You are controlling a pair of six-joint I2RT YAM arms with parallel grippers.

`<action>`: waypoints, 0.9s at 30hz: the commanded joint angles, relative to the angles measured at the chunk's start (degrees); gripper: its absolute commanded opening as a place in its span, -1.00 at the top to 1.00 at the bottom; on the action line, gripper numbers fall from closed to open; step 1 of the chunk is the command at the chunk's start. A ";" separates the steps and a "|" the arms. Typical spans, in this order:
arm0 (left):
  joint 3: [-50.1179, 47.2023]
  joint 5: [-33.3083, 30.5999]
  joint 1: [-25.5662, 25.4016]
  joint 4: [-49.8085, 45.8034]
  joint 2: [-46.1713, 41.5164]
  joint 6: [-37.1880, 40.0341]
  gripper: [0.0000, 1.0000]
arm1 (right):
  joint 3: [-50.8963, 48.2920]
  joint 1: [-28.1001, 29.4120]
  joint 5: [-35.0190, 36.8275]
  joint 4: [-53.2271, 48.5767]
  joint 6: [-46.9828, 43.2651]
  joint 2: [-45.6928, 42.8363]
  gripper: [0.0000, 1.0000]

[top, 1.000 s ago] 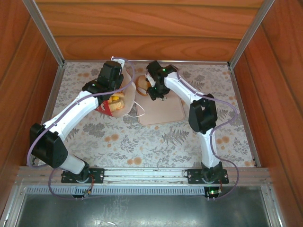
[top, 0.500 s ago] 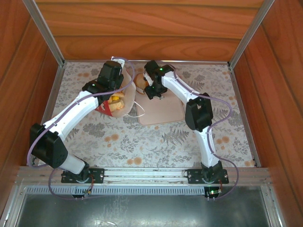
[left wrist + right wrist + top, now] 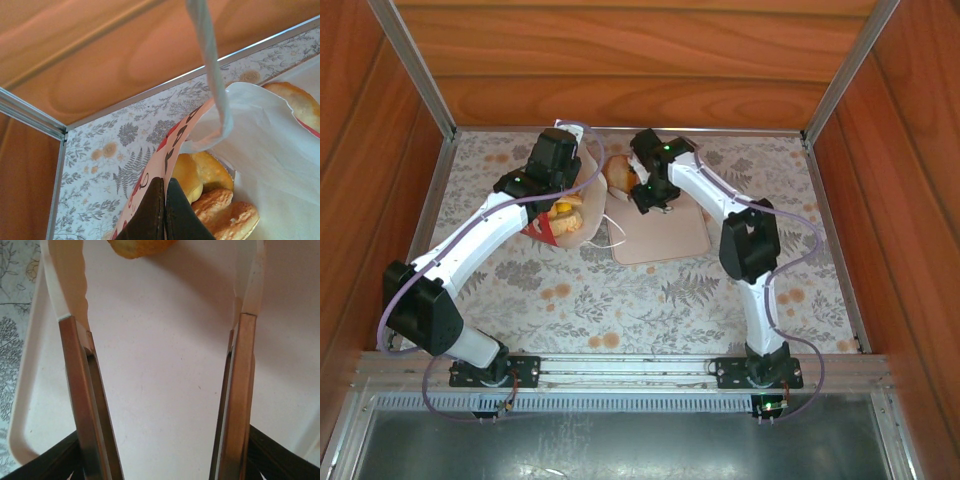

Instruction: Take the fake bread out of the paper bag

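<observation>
Two tools: left tool (image 3: 164, 192) pinched shut on white-and-red paper bag (image 3: 260, 140) rim; right tool (image 3: 157, 275) part open, holding tongs, above pale beige rectangular tray (image 3: 160, 390), golden-brown toy bread (image 3: 140, 246) near its tips.

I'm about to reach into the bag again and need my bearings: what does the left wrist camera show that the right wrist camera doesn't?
Left wrist: the left gripper pinched shut on the paper bag rim, fake bread inside, and a cord handle. Right wrist: the right gripper part open above the beige tray. Both: the floral table cover and some fake bread.
</observation>
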 commanded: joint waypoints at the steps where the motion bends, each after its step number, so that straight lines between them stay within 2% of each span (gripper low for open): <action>1: 2.19 -0.98 0.41 0.81 -1.74 -0.52 1.00 | -0.46 -0.35 -0.27 -2.65 2.01 -4.72 -0.33; 8: 2.02 -0.73 0.38 0.79 -1.70 -0.46 1.00 | -2.69 0.32 1.35 -10.23 6.82 -13.31 -0.23; 16: 2.00 -0.93 0.39 0.81 -1.61 -0.66 1.00 | -6.35 2.77 -4.56 -12.65 10.80 -26.30 -0.22; 21: 2.11 -0.86 0.38 0.81 -1.58 -0.63 1.00 | -5.12 7.02 -5.22 -14.94 12.14 -31.43 -0.22; 27: 2.02 -0.98 0.38 0.77 -1.45 -0.67 1.00 | -1.59 13.37 -4.92 -17.89 12.87 -32.57 -0.21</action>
